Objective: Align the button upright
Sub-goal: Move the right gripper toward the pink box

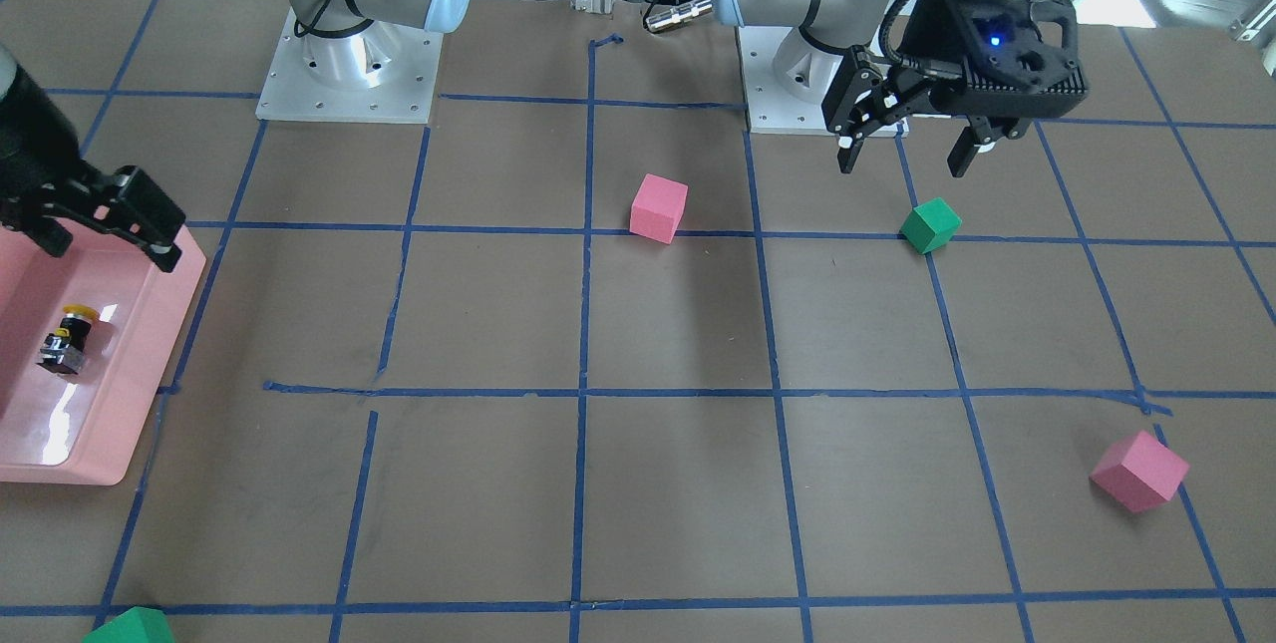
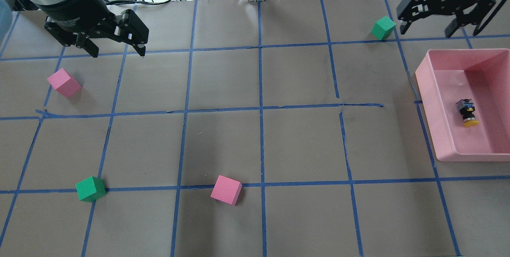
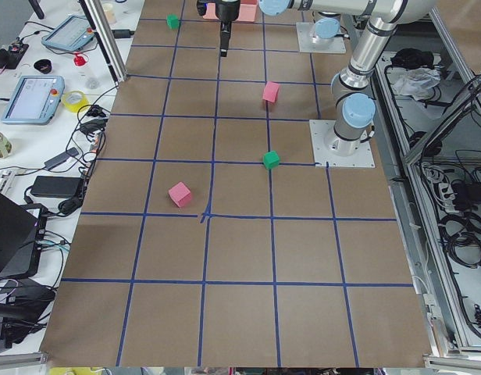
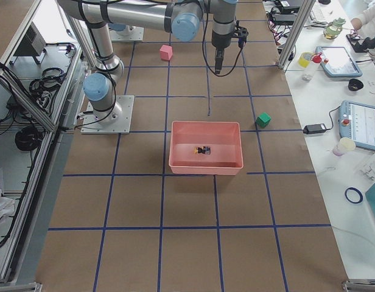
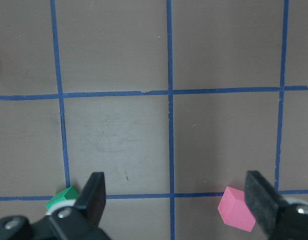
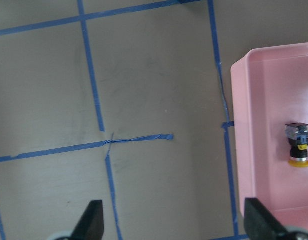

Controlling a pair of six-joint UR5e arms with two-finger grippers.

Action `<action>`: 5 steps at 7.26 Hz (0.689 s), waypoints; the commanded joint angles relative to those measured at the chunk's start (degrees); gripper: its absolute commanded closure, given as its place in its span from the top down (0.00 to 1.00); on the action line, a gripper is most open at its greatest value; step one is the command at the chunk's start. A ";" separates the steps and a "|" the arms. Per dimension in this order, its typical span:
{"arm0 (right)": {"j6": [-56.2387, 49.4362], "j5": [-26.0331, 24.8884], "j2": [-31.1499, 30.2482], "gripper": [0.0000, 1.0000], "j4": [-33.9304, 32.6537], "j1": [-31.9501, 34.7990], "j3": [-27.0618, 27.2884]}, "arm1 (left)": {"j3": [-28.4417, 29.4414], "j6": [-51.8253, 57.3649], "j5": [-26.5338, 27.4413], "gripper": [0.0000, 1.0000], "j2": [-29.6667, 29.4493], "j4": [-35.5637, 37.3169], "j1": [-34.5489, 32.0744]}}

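The button (image 2: 467, 112) lies on its side inside the pink tray (image 2: 442, 129) at the table's right end, with its yellow cap toward the robot. It also shows in the front view (image 1: 68, 336) and the right wrist view (image 6: 299, 150). My right gripper (image 2: 428, 30) hangs open and empty, high above the table beyond the tray's far end; in the front view (image 1: 100, 224) it appears over the tray's rim. My left gripper (image 2: 115, 48) is open and empty at the far left, well away from the button.
A pink cube (image 2: 63, 83) and a green cube (image 2: 91, 189) lie on the left. Another pink cube (image 2: 226, 190) lies near the middle front. A green cube (image 2: 383, 28) sits beside the right gripper. Blue tape lines grid the brown table.
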 commanded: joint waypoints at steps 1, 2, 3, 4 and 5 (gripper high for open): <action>-9.35 -0.93 4.03 1.00 -6.11 -8.75 2.71 | 0.02 0.00 -0.06 1.00 -0.01 0.03 0.01; -12.28 -0.76 6.23 1.00 -10.77 -12.01 5.16 | 0.02 0.00 0.03 1.00 -0.01 0.03 0.01; -15.70 -0.23 7.82 1.00 -13.86 -14.30 7.36 | 0.02 0.00 0.03 1.00 -0.01 0.03 0.01; -17.56 -0.66 8.79 1.00 -18.16 -15.37 9.73 | 0.02 0.00 0.03 1.00 -0.01 0.03 0.01; -18.45 -0.15 9.59 1.00 -21.07 -17.64 12.63 | 0.02 -0.17 0.03 1.00 -0.01 0.03 0.01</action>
